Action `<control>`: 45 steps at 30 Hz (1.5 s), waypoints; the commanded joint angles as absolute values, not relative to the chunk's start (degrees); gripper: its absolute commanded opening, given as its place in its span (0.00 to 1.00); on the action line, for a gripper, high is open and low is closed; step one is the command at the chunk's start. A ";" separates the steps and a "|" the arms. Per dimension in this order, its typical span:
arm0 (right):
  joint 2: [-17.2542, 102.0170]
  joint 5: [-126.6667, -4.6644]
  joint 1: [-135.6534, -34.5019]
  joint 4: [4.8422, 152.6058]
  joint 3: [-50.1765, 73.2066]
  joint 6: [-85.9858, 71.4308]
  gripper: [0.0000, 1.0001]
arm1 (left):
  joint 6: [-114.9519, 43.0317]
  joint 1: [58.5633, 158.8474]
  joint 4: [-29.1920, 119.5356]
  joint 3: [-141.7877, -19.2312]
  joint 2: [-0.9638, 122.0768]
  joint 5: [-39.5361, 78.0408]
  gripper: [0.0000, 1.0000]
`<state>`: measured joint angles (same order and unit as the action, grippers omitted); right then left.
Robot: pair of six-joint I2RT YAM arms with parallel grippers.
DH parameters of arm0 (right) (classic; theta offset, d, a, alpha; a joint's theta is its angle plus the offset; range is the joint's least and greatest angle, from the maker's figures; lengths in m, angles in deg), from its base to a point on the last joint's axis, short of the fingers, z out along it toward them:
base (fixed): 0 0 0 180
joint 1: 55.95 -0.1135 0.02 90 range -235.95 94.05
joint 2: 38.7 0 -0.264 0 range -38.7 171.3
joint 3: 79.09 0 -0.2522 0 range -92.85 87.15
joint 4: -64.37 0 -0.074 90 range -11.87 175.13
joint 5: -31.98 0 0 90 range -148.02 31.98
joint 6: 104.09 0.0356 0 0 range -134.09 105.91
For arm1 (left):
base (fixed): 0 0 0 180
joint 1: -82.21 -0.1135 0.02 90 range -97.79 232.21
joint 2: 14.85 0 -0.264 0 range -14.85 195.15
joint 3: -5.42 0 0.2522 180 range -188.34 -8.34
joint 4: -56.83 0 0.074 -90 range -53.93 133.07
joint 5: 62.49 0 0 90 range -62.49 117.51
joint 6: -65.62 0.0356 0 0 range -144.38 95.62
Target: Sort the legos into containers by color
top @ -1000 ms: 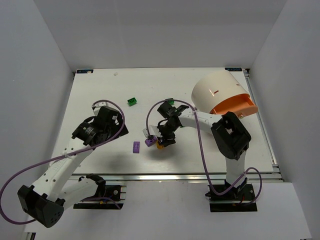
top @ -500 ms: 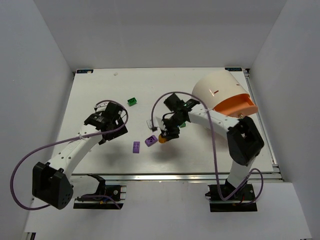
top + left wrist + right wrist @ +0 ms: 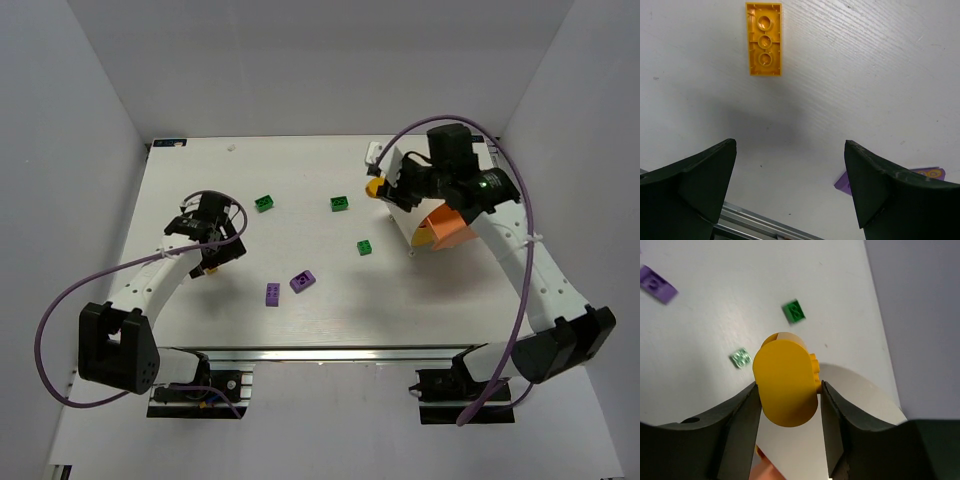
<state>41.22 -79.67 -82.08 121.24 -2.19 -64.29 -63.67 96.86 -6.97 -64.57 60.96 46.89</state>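
Left wrist view: the left gripper [image 3: 790, 185], partly cut off by the frame edge, hangs spread wide above the white table [image 3: 850, 75], a flat orange brick [image 3: 763, 39] lying beyond. The right gripper [image 3: 789, 390] clamps the smooth orange oval piece [image 3: 785, 372] over the rounded wall of the cream tub [image 3: 865, 400], mostly hidden; blurred green bricks [image 3: 794, 311] lie farther off.

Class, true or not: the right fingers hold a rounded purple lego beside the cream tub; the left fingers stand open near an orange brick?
No. The rounded lego in the right fingers is orange, not purple, as the right wrist view shows. It is beside the cream tub; the left fingers stand open near the orange brick.
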 commanded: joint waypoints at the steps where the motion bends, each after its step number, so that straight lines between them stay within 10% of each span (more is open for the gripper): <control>1: 37.25 -70.62 -78.72 120.58 -3.29 -65.50 0.10 | -60.86 95.13 -4.13 -65.74 59.59 44.22 0.98; 31: 35.48 -66.55 -60.26 147.82 -9.53 -98.20 0.15 | -57.08 92.84 2.90 -60.46 55.55 37.18 0.98; 45: 39.08 -67.25 -56.92 151.87 -10.85 -107.87 0.46 | -57.87 92.84 2.29 -59.66 53.44 37.80 0.98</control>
<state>38.73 -68.13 -57.56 148.98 -9.58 -87.39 -57.81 93.19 1.73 -59.58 54.91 37.78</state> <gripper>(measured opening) 0.525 0.980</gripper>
